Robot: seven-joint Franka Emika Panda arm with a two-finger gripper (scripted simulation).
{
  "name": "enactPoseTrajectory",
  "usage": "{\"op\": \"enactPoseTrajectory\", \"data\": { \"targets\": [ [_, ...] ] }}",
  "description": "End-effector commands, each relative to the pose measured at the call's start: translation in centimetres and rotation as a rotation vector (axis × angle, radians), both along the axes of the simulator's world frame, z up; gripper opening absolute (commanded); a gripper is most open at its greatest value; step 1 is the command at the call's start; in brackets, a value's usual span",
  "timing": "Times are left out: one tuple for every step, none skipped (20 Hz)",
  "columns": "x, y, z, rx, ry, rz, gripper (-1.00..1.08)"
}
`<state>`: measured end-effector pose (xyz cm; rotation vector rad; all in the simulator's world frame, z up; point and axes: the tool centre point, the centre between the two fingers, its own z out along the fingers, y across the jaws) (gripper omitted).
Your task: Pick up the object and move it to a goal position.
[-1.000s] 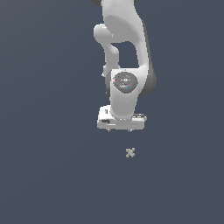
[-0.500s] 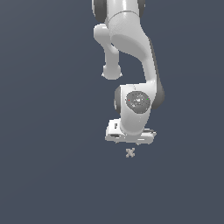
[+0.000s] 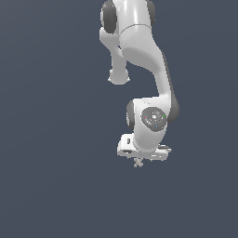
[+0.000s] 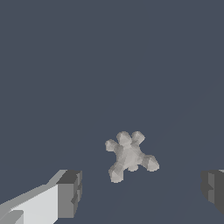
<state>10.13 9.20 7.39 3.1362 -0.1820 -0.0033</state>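
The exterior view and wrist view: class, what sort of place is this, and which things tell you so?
Most likely a simulated test scene, not a real room: a flat, featureless dark floor, a smooth white arm with its gripper open, and a blocky, faceted jack lying alone.

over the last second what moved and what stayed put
The arm swung toward the exterior view's right and came down, bringing the gripper from well above the object to directly over it. In the wrist view the jaws stand open, one on each side of the object, not touching it. Nothing has been grasped. The object itself has not shifted on the floor.
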Motion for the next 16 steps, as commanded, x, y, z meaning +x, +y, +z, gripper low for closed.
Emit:
{"op": "enactPoseTrajectory", "data": {
  "targets": [
    [0.2, 0.2, -0.2, 0.000, -0.002, -0.004, 1.00],
    [0.3, 0.2, -0.2, 0.000, -0.002, -0.004, 1.00],
    [0.3, 0.2, -0.2, 0.000, -0.002, -0.004, 1.00],
    [0.2, 0.2, -0.2, 0.000, -0.001, -0.003, 1.00],
    [0.2, 0.2, -0.3, 0.000, -0.001, -0.003, 1.00],
    [0.2, 0.2, -0.4, 0.000, -0.001, -0.003, 1.00],
    [0.2, 0.2, -0.6, 0.000, -0.001, -0.003, 1.00],
    [0.2, 0.2, -0.8, 0.000, -0.001, -0.003, 1.00],
    [0.2, 0.2, -1.2, 0.000, -0.001, -0.003, 1.00],
    [0.2, 0.2, -1.6, 0.000, -0.001, -0.003, 1.00],
    [0.2, 0.2, -2.1, 0.000, -0.001, -0.003, 1.00],
    [0.2, 0.2, -2.6, 0.000, -0.001, -0.003, 1.00],
    [0.1, 0.2, -3.2, 0.000, -0.002, -0.004, 1.00],
    [0.1, 0.2, -3.8, 0.000, -0.002, -0.004, 1.00],
    [0.1, 0.2, -4.2, 0.000, -0.002, -0.004, 1.00],
    [0.1, 0.2, -4.6, 0.000, -0.002, -0.004, 1.00]
  ]
}}
